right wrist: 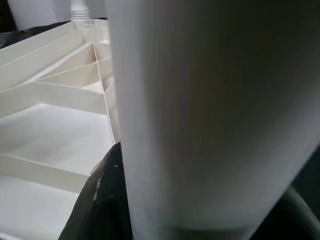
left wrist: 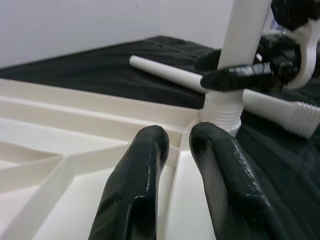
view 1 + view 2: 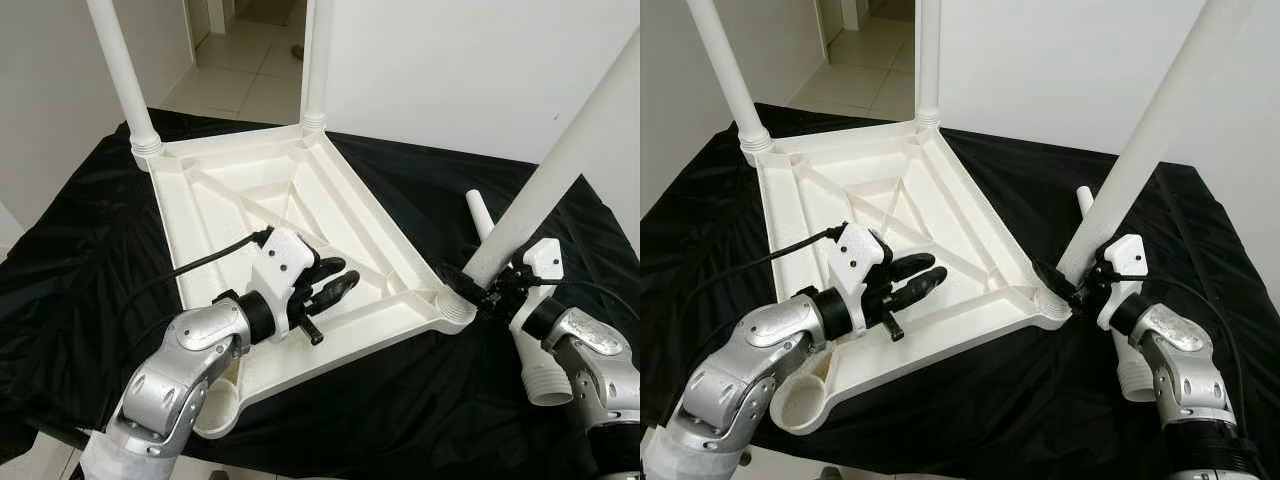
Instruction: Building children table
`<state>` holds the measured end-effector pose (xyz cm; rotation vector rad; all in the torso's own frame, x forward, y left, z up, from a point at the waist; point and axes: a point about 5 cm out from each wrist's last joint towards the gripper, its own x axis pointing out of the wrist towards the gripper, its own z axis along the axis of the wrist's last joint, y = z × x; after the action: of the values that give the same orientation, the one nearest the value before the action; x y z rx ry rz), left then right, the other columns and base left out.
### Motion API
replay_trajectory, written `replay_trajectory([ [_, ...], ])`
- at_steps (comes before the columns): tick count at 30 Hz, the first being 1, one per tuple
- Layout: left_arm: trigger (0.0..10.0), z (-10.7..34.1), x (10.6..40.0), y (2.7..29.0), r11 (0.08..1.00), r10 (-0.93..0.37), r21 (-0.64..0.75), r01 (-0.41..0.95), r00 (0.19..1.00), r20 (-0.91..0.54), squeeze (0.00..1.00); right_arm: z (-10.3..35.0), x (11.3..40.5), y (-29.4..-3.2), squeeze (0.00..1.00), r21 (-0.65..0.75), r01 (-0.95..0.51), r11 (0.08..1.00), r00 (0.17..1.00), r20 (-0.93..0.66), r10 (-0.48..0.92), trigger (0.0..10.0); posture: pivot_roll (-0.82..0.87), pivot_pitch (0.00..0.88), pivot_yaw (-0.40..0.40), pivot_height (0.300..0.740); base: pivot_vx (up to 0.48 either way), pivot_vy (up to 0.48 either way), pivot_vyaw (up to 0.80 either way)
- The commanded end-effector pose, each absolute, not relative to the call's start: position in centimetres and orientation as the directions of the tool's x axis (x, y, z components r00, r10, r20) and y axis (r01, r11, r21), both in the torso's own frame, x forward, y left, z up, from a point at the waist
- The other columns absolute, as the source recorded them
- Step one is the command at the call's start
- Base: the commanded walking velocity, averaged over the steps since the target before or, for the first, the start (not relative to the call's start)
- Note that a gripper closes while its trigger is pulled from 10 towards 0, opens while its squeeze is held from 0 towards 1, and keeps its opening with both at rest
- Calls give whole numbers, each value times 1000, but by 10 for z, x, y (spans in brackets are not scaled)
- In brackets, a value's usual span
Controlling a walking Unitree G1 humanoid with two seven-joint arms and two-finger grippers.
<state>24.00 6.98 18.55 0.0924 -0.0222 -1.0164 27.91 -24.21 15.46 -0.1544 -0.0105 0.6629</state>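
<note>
right gripper [image 3: 478, 290] jaws clamp the leg [image 3: 560, 160] just above the tabletop [image 3: 300, 200] corner socket; left gripper [image 3: 335, 280] jaws, nearly closed and empty, hover over the tabletop's ribs.

Head stereo pair looks forward-down on the upturned tabletop [image 3: 300, 215], mid range. Left wrist view faces past its fingertips [image 2: 145, 165] toward the corner leg [image 2: 240, 45]. Right wrist view is pressed close against that same leg.
</note>
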Motion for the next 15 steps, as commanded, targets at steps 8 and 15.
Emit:
replay_trajectory([
  [8,10000,177,230,65,441,-893,60,895,445,-70,0,142,276,-238,0,-74,-617,784,787,-89,611,0,126,41,-50,740,0,0,0],
  [15,10000,178,229,64,429,-899,56,902,432,-71,0,138,279,-232,0,-77,-524,849,852,-74,519,0,128,36,-58,740,0,0,0],
])
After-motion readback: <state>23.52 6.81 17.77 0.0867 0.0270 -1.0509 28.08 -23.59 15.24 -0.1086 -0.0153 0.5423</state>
